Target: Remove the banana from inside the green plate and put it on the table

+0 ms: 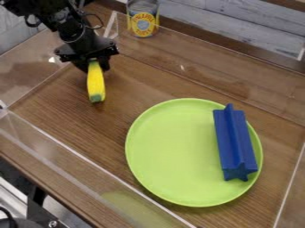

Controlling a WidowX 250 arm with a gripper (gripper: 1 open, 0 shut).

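The banana (95, 84) lies on the brown table (179, 76), left of and apart from the green plate (191, 156). My gripper (91, 61) hangs over the banana's far end, pointing steeply down. Its dark fingers (75, 61) stand spread on either side of that end, so it looks open. Whether the fingers still touch the banana I cannot tell. On the plate's right half rests a blue block (234, 142).
A yellow-labelled can (143, 21) stands at the back, just right of the arm. Clear acrylic walls (36, 134) run along the left and front edges. Bare wood lies between the banana and the plate.
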